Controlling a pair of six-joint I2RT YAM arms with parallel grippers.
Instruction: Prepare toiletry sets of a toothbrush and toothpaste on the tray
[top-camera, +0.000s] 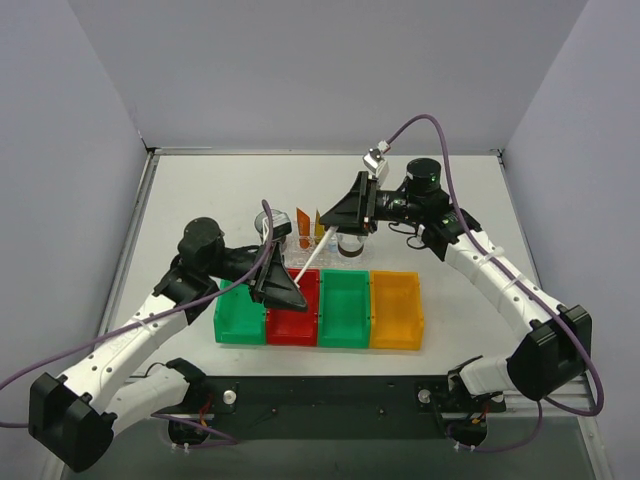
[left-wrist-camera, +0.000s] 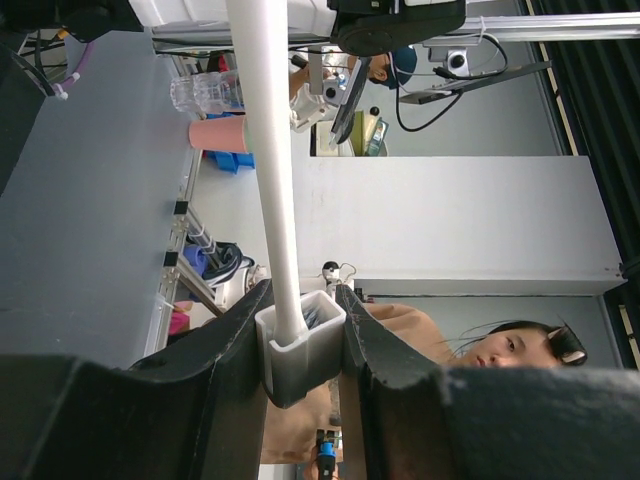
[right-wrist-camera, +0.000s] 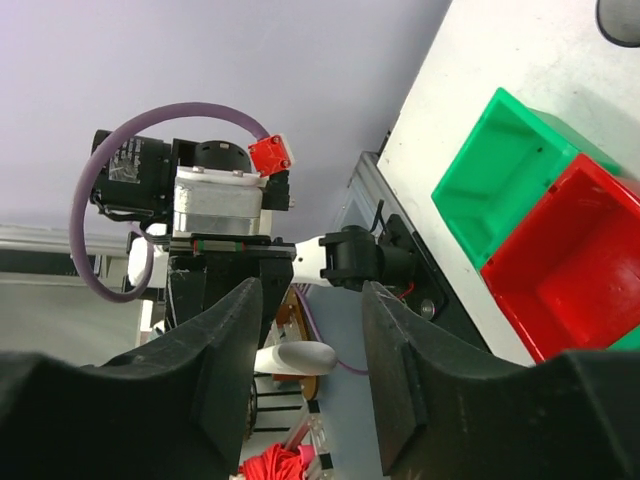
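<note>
While hovering above the red bin (top-camera: 293, 318), handing a white toothbrush (top-camera: 310, 266) up toward the tray (top-camera: 290, 246).
Pinching its blocky butt end tight in the left hand (left-wrist-camera: 303, 350), and showing it as a slim, plain white rod slanting up and away. Just beyond, reaching in with the right hand (right-wrist-camera: 312, 340) spread around the rounded tip, seemingly not touching it. Probably mid-handover: needing next a firm squeeze on that tip before releasing below, then laying it flat on the clear tray near the orange tube (top-camera: 302, 222) farther back.

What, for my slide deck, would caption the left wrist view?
Left gripper shut on the squared butt of the white toothbrush, whose shaft runs up out of frame.
</note>
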